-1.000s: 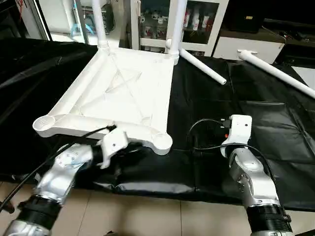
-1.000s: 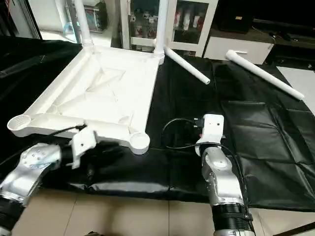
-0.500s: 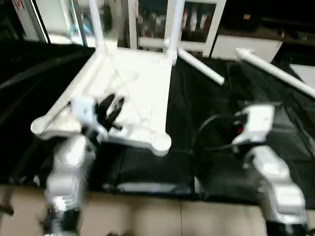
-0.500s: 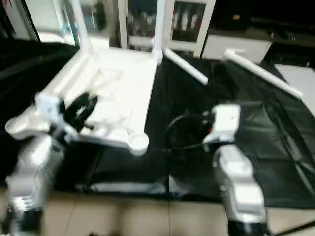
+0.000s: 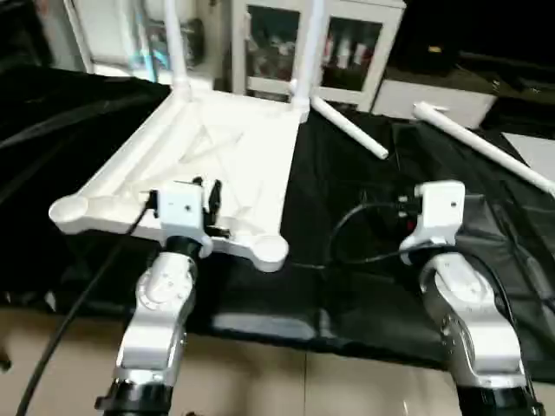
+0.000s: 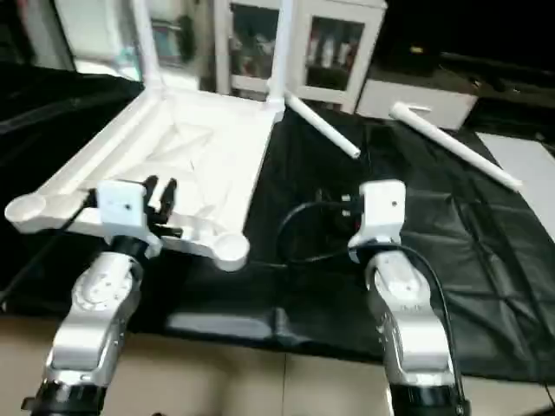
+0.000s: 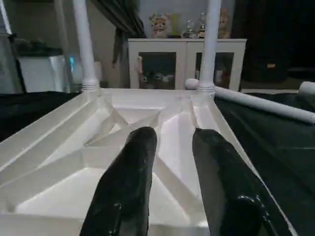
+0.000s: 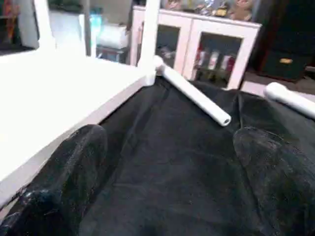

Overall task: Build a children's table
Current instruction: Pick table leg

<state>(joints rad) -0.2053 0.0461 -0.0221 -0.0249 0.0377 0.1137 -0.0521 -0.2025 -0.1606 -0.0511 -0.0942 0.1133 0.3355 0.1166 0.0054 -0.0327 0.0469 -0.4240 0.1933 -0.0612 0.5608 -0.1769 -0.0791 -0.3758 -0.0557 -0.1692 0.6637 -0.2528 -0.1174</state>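
White plastic, ribbed in an X on its upturned underside, makes up the tabletop (image 5: 208,165), which lies upside down on the left part of the worktop (image 5: 486,217), itself draped in black sheeting. We see two legs already standing upright in the far corner sockets: one at the far left (image 5: 176,43) and one at the far right (image 5: 310,52). The two near corner sockets, left (image 5: 68,211) and right (image 5: 270,251), are bare.

Two more legs lie loose on the black sheeting. One (image 5: 349,127) rests just beside the tabletop's far right corner, running away to the right; the other (image 5: 481,147) lies well apart, farther right.

Our left gripper (image 7: 172,162) hovers over the near edge of the tabletop, its black fingers (image 7: 133,172) a narrow gap apart with nothing between them. Our right gripper (image 8: 167,162) hangs above bare black sheeting to the right of the tabletop, its fingers (image 8: 74,162) spread wide and empty.

A white glass-fronted cabinet (image 5: 347,43) stands behind the worktop.
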